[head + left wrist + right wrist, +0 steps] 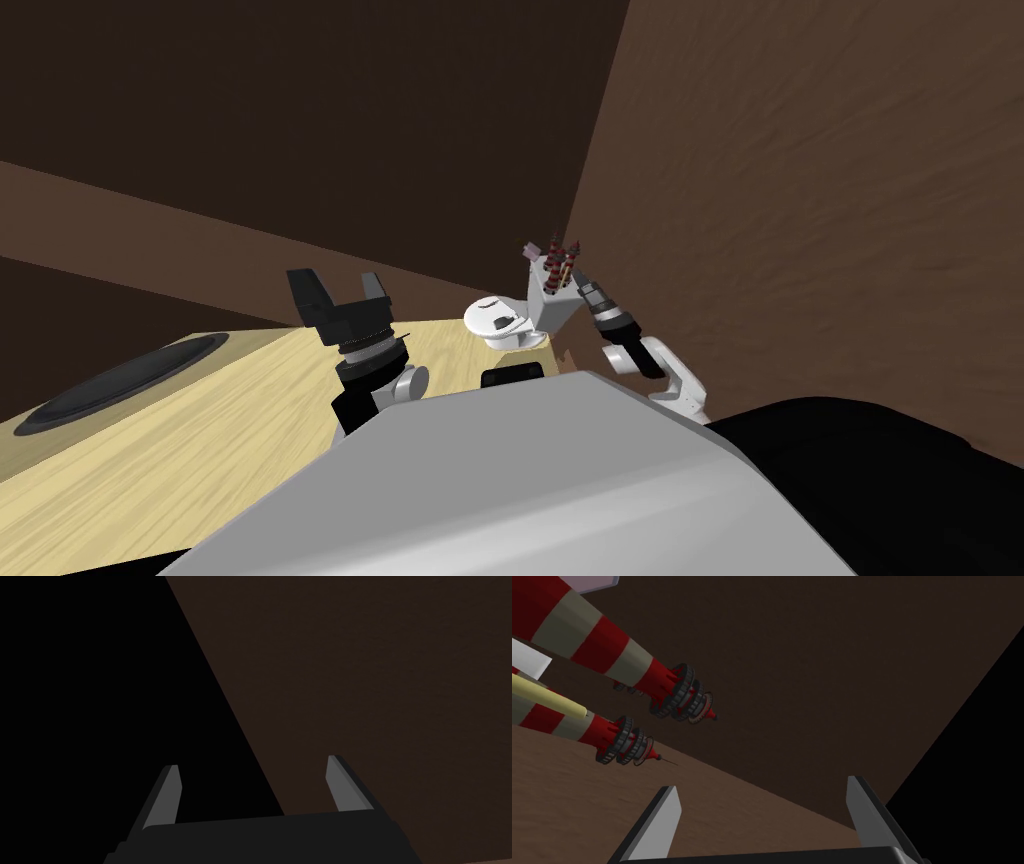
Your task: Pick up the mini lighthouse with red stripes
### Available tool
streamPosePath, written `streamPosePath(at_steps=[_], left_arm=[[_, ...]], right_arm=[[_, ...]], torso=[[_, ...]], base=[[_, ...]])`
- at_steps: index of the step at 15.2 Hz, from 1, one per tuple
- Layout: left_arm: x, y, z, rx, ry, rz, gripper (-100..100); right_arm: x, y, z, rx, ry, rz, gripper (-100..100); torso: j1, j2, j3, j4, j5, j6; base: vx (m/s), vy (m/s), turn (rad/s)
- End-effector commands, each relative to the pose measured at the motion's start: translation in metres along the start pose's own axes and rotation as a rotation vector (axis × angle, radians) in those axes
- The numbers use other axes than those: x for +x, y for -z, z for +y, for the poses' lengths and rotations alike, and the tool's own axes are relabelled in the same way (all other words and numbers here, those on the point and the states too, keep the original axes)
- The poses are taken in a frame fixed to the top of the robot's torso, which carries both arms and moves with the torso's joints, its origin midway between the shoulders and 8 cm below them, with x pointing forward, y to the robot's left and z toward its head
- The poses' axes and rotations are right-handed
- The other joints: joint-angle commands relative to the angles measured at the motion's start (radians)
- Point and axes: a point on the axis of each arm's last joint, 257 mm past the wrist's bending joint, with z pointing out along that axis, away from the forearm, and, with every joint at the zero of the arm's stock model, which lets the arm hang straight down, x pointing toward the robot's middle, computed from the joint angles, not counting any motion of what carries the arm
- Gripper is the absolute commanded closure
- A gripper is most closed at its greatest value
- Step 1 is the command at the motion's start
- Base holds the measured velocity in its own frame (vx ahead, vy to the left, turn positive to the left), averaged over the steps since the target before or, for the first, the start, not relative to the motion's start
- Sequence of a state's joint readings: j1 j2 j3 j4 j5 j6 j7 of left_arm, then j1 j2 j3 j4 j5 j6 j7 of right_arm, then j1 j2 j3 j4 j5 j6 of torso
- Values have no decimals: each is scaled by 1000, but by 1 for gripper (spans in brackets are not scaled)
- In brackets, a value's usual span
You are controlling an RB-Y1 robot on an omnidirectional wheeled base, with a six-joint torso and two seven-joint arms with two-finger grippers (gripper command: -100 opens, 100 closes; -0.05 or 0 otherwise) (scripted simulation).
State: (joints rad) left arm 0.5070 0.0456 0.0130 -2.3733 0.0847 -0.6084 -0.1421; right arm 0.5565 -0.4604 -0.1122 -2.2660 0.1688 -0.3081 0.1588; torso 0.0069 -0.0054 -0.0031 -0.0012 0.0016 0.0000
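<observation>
While the right hand stands fully open, with its two fingers spread wide, nothing lies between them and it grips nothing.

1. Task items. Three mini lighthouses with red and grey-beige stripes, one of them mostly hidden behind the others, lie off to one side of the right hand, beyond its fingertips and outside the gap between the fingers.
   - The first mini lighthouse is the farther from the fingers. Its dark, ringed lantern top points past the fingertips.
   - The second mini lighthouse runs alongside the first and is closer to the nearer finger, but apart from it.
   - A pale yellow rod crosses in front of the second mini lighthouse.

2. Holder. In the head view all three lighthouses stand upright in a white holder at the far edge of the table. The right hand reaches up to the holder's rim from the side. Whether it touches the rim cannot be told.

3. Adjacent items. A white round dish sits just beside the holder, on the side away from the right hand.

4. Left hand. It is raised above the table, well apart from the holder, with fingers wide apart and empty. A dark flat disc lies on the table to its outer side.
</observation>
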Motion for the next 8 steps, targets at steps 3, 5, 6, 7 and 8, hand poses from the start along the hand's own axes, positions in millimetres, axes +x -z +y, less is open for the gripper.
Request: streamPosePath(at_steps=[3, 5, 6, 7, 8], left_arm=[[0, 0, 0, 0, 0, 0, 0], [0, 0, 0, 0, 0, 0, 0], [0, 0, 0, 0, 0, 0, 0], [0, 0, 0, 0, 0, 0, 0], [0, 0, 0, 0, 0, 0, 0]], right_arm=[[0, 4, -21, 68, 63, 45, -100], [-1, 7, -32, 105, 99, 67, -100], [-2, 10, -44, 143, 134, 89, -100], [-2, 10, -44, 143, 134, 89, -100], [-4, 14, -56, 180, 170, 108, -100]], torso=[[-1, 0, 0, 0, 0, 0], [0, 0, 0, 0, 0, 0], [0, 0, 0, 0, 0, 0], [0, -1, 0, 0, 0, 0], [0, 0, 0, 0, 0, 0]], base=[[70, 84, -25], [75, 96, -22], [76, 93, -31], [65, 88, -29], [61, 90, -31]])
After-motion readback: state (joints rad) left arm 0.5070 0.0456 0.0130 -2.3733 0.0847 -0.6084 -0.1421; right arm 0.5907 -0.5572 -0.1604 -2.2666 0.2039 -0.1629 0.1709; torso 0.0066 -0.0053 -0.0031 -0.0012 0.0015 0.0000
